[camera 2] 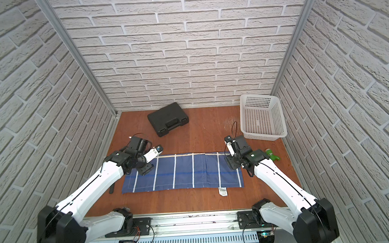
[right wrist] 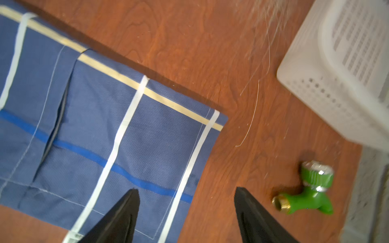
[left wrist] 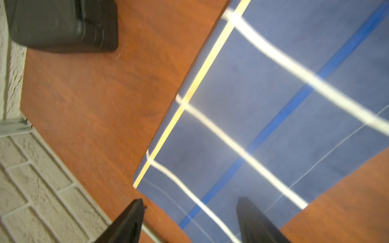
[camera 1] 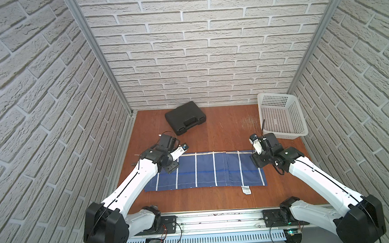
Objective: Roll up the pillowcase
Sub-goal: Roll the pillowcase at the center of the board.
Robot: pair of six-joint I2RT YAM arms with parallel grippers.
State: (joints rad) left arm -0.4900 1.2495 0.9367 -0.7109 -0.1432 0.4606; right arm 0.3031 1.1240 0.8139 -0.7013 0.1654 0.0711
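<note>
Tabletop (camera 1: 213,130): wooden, with a case (camera 1: 185,118) and a basket (camera 1: 280,116) toward the back.
Pillowcase (camera 1: 204,170): lies flat as a long strip across the middle, between the two arms, well clear of case and basket; yellow stripe (left wrist: 195,88) runs along its far edge; no turn of a roll at either end.
Progress: rolling not yet begun, I judge; at most the laying-out is done, and the whole roll is left.
Left pincer (left wrist: 190,202): jaws wide apart, empty, one finger over the strip's left end, one over bare wood.
Right pincer (right wrist: 186,189): jaws wide apart, empty, likewise at the right end.
Label (camera 1: 246,190): pokes out from the near edge, toward the right end.
</note>
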